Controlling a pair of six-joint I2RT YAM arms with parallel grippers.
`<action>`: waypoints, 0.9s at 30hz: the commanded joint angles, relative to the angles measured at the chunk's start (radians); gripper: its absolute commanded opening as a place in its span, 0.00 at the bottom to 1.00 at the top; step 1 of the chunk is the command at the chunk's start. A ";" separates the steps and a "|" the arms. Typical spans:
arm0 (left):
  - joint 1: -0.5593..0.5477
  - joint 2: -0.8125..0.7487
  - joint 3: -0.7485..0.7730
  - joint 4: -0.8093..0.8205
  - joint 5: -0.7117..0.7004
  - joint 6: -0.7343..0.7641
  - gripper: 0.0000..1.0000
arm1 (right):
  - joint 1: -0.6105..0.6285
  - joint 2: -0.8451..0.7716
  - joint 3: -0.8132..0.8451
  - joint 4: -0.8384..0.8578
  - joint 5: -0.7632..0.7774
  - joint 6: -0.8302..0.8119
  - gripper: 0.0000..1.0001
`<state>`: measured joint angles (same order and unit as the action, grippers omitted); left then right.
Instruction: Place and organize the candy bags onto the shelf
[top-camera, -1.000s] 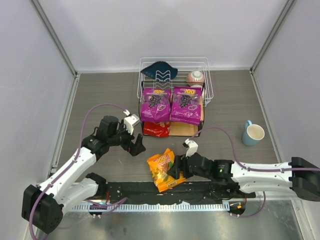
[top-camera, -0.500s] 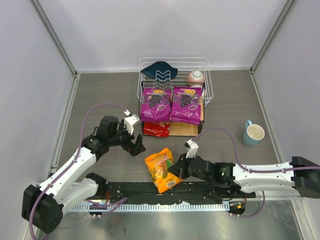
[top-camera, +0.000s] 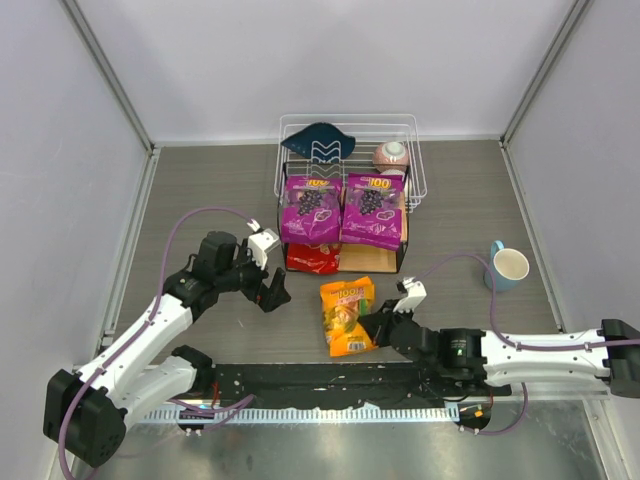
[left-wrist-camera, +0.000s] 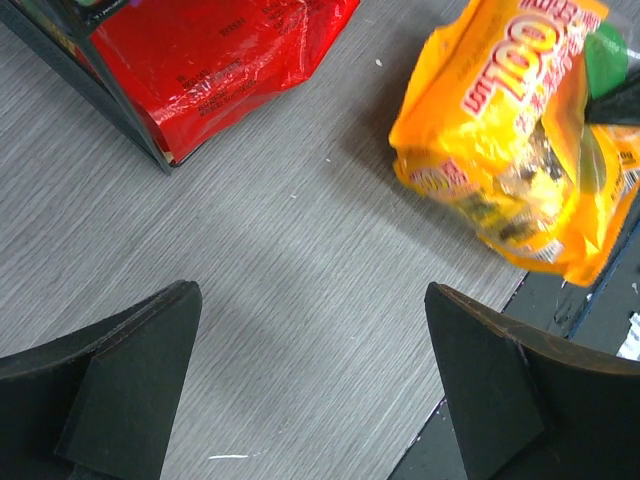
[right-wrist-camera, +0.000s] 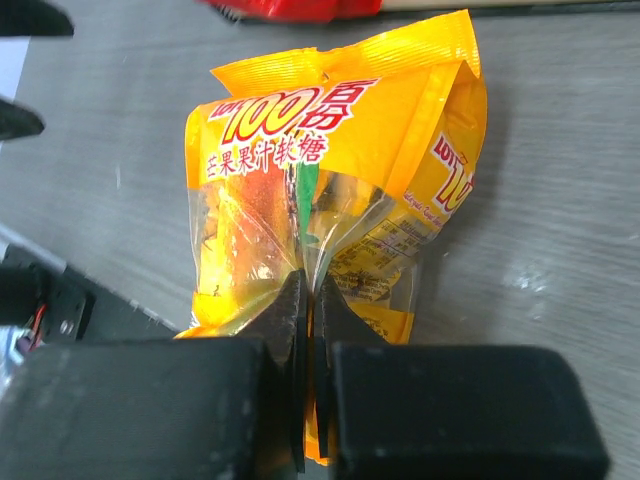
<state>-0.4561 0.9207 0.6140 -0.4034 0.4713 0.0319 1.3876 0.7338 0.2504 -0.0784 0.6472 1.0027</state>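
The glossy orange-yellow candy bag (top-camera: 347, 315), clamped in the right gripper (top-camera: 378, 326), has been swung right, nearer the black-framed wooden shelf (top-camera: 368, 260); placement remains outstanding. The left gripper (top-camera: 274, 293) stands open, empty.

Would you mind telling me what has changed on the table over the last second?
The right tool, shut on the orange bag, carried it away from the near edge toward the shelf and turned it straighter. The open left tool, the two purple bags on top and the red bag below kept their places.
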 joint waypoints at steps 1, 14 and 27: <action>0.002 -0.011 0.013 0.008 -0.003 0.011 1.00 | 0.001 -0.013 -0.011 0.018 0.279 -0.032 0.01; 0.002 0.001 0.013 0.009 0.003 0.013 1.00 | -0.004 -0.008 0.004 0.054 0.500 -0.193 0.01; 0.004 -0.006 0.010 0.009 0.007 0.013 1.00 | -0.234 0.010 -0.040 0.302 0.189 -0.387 0.01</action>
<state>-0.4561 0.9211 0.6140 -0.4034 0.4713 0.0345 1.2167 0.6983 0.1970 0.0452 0.9127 0.7025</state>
